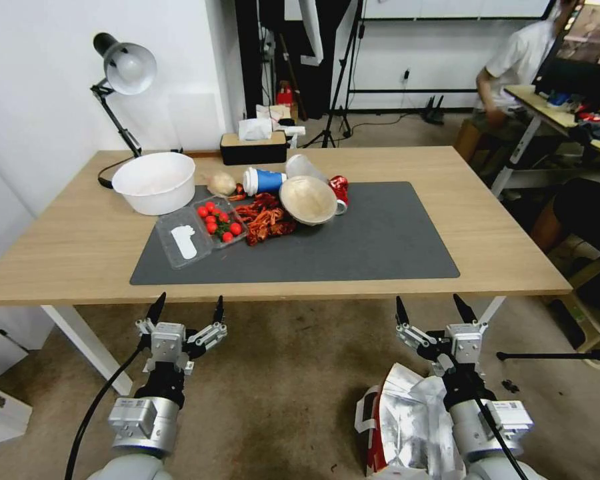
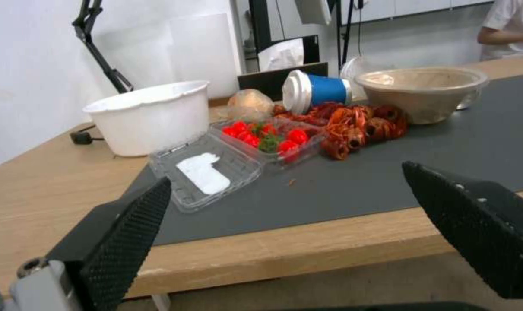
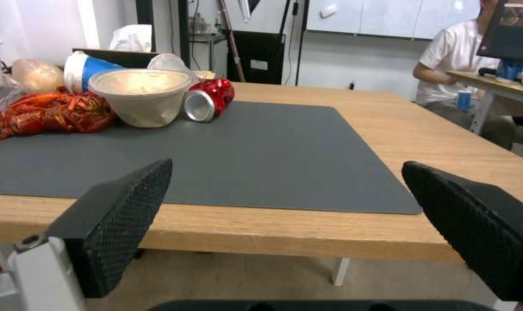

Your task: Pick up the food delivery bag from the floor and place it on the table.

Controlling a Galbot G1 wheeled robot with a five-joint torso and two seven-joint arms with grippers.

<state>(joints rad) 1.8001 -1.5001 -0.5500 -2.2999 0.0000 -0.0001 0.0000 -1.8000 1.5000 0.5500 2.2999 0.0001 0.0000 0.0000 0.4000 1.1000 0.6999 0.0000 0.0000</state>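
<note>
The food delivery bag [image 1: 407, 427] is seen on the floor [image 1: 280, 387], lower right. The right gripper [image 1: 437, 312] and the left gripper [image 1: 187, 309] are held wide open, empty, before the table [image 1: 80, 247], probably ready for grasping.

1. Bag [image 1: 407, 427]: lower part cut off by head view's bottom edge; right arm hides its right side, so handles can't be made out
2. Table [image 1: 73, 247]: legs mostly hidden under top; near left corner cut off in left wrist view
3. Cup [image 1: 265, 181]: lies partly behind bowl [image 1: 308, 199]; print too small to read
4. Can [image 1: 340, 189]: half hidden by bowl in head view, label unreadable
5. Lamp [image 1: 123, 70]: base hidden behind white tub [image 1: 155, 181]; head cut off in left wrist view
6. Tissue box [image 1: 253, 148]: front partly blocked by cup in left wrist view
7. Round item right of tub [image 1: 221, 183]: too blurred to tell what it is
</note>
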